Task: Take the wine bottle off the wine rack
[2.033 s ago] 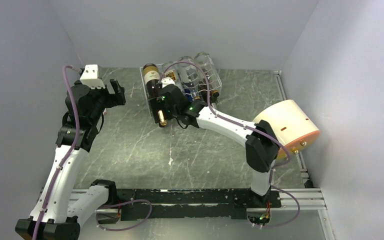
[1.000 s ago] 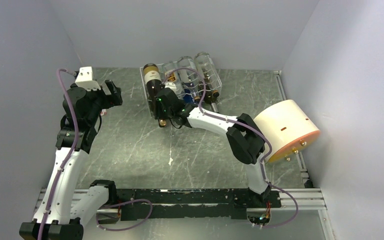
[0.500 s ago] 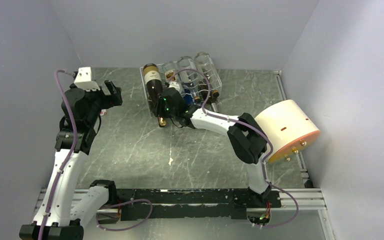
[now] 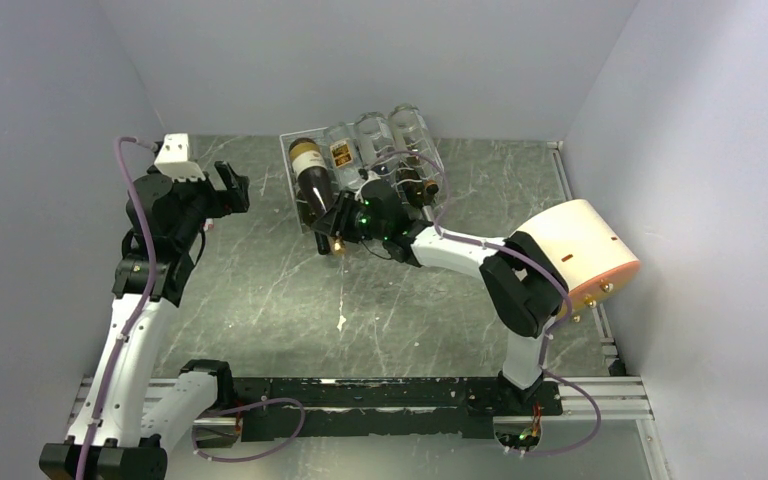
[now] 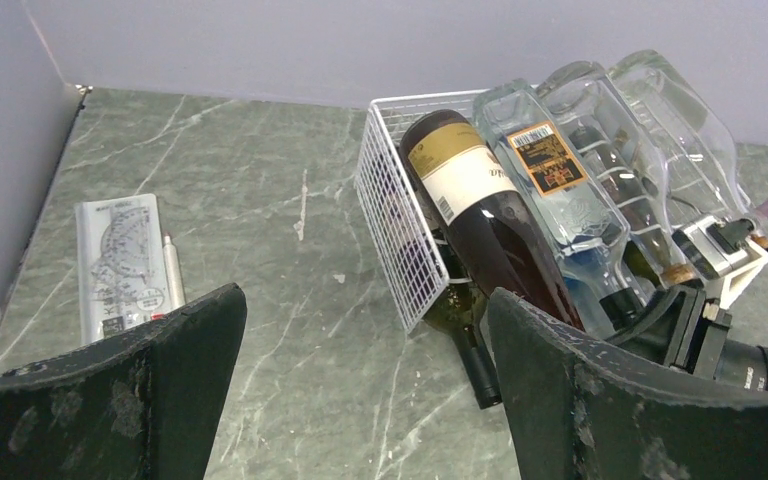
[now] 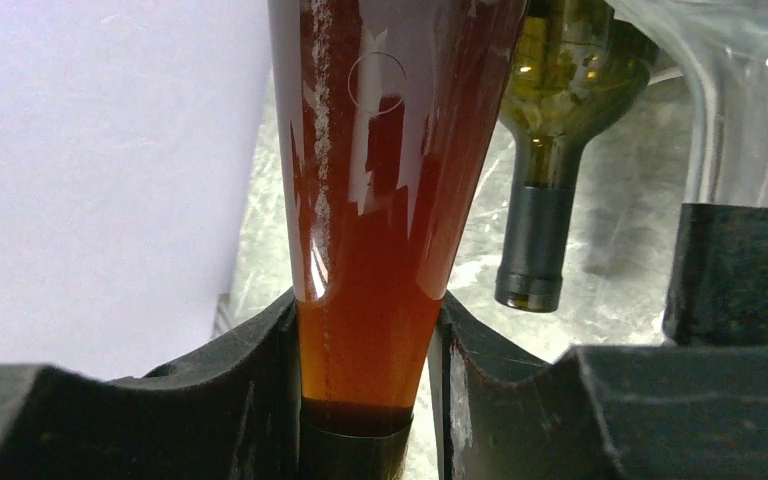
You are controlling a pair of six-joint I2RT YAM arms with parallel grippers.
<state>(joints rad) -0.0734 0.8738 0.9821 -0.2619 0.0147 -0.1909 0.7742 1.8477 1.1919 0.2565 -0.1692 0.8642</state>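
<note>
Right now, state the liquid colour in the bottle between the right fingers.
Amber; wine bottle clearest in the right wrist view.

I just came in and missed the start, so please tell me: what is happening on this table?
The right fingers are closed on the neck of the dark wine bottle, which lies in the white wire rack beside clear bottles and is not yet out. The left fingers hang open to the rack's left, holding nothing.
</note>
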